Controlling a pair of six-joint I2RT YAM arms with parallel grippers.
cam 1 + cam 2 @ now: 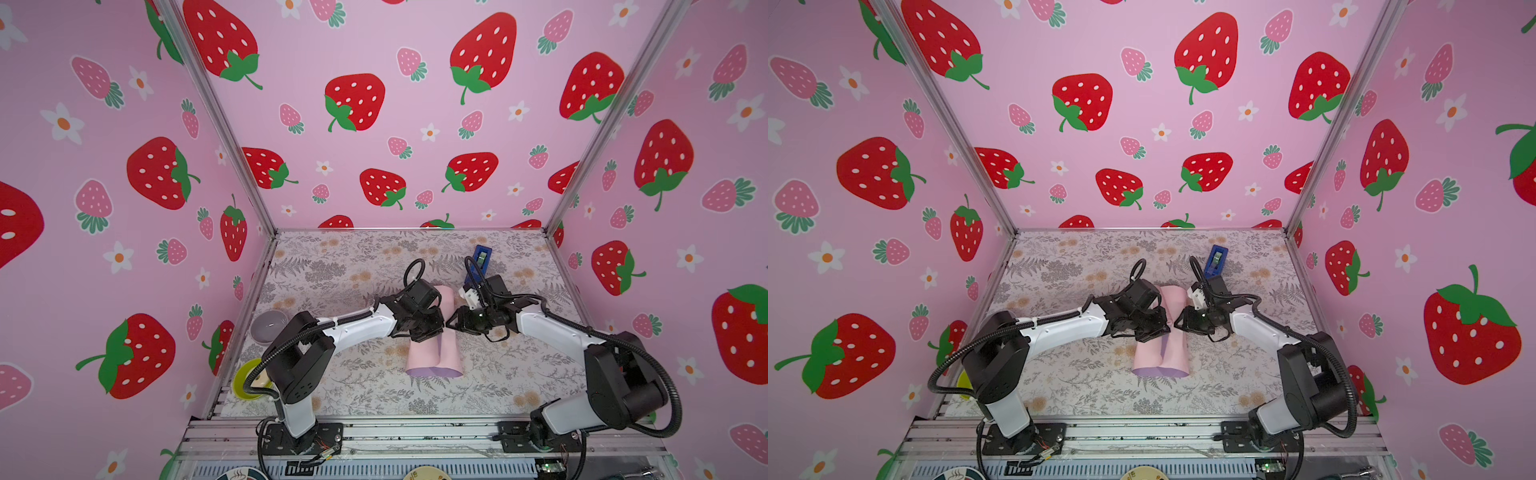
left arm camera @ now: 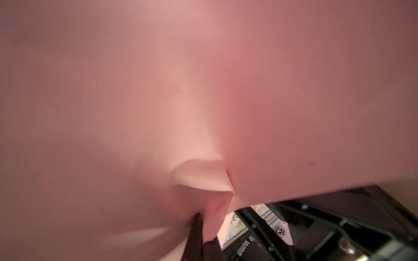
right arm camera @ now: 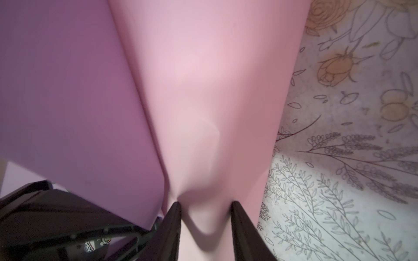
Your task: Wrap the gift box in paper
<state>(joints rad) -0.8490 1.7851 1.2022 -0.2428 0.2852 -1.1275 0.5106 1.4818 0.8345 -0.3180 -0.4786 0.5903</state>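
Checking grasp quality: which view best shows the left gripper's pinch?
Left wrist: left gripper closed on a fold of the paper. Both top views: its body hides the pinch. Right wrist: pinch unseen.

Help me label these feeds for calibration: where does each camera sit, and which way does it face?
Top views: high at the front above the arm bases, looking down and back at the table; both arms show, left gripper and right gripper meeting at the paper.
Left wrist: on the left arm, looking along its gripper, shut on pink paper.
Right wrist: on the right arm, looking along its gripper, squeezing a paper fold.
Shared: both wrist views show the paper's pink face.
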